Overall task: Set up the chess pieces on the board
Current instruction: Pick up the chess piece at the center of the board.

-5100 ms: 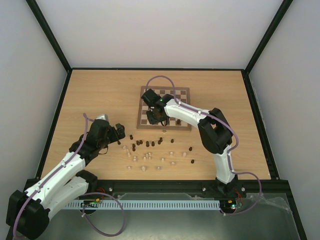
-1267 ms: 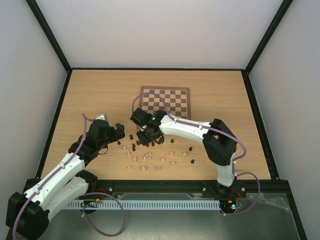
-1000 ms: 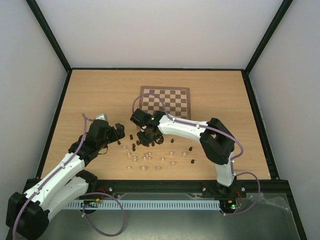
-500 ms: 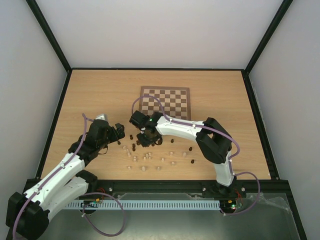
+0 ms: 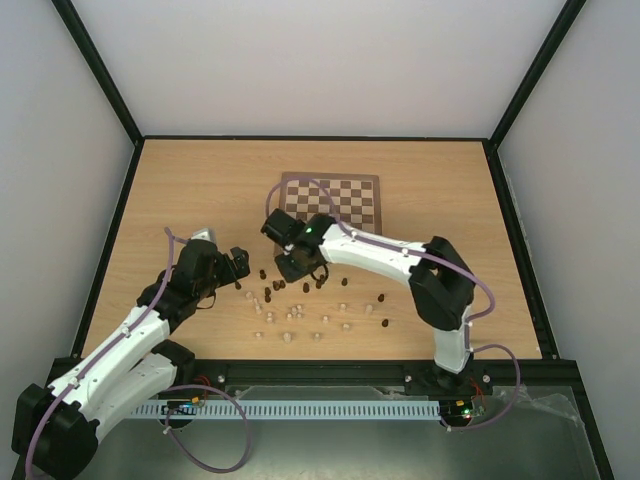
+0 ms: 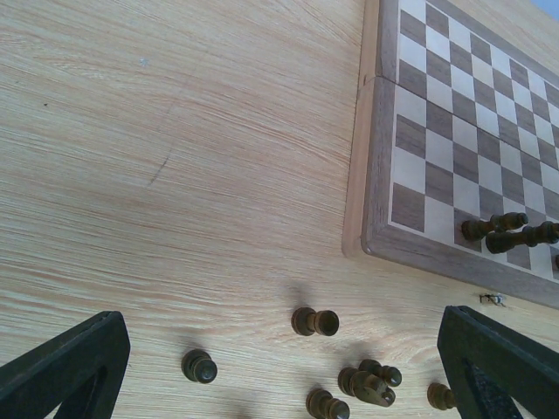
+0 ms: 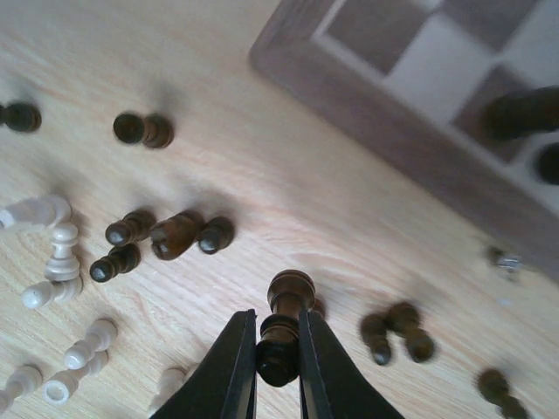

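Your right pincer (image 7: 278, 353) is clamped on a dark chessman (image 7: 289, 295) just beside the board (image 5: 330, 182), among the loose chess pieces (image 7: 175, 234) on the counter (image 5: 200, 190), and your left pincer (image 6: 279, 371) hangs wide open.

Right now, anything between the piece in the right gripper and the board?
Nothing visible. The right gripper is shut on a dark piece; only bare tabletop lies between it and the board. Other dark pieces sit just inside that edge.

Pale wood tabletop (image 5: 200, 190) (black-framed) between plain white walls (image 5: 320, 60)
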